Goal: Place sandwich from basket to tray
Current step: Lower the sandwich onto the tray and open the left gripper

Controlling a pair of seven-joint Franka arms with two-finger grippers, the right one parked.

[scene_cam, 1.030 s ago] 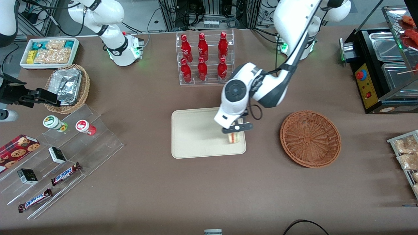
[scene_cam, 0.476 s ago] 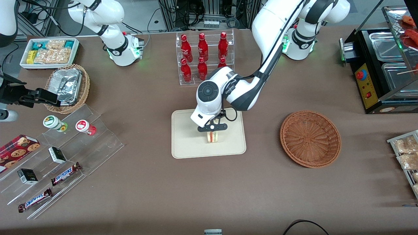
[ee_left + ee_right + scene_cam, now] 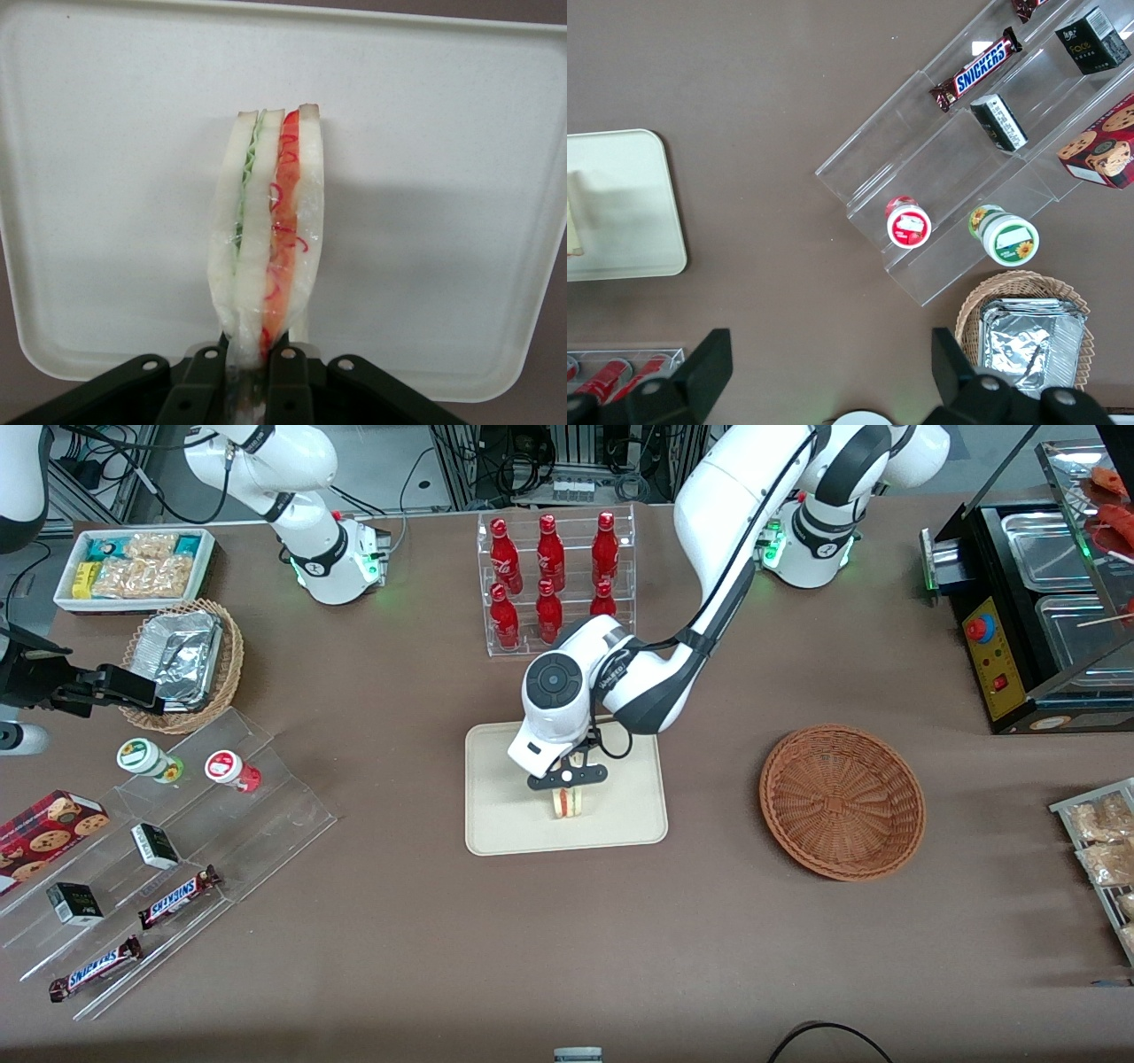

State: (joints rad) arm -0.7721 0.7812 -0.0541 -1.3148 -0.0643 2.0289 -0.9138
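One sandwich (image 3: 567, 802) is held clamped between the closed fingers of the gripper (image 3: 567, 783), now shifted farther over the tray (image 3: 496, 815) toward the parked arm's end, well apart from the basket (image 3: 842, 802). Red bottles (image 3: 549, 576) are racked nearby.

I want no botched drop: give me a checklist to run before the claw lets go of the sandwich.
1. Claw shut on sandwich: ok.
2. Sandwich over the tray, inside its rim: ok.
3. Tray bare under the sandwich: ok.
4. Sandwich touching the tray: cannot tell.
5. Sandwich stands on edge, may tip when freed: not ok.
6. Basket empty, nothing more to carry: ok.
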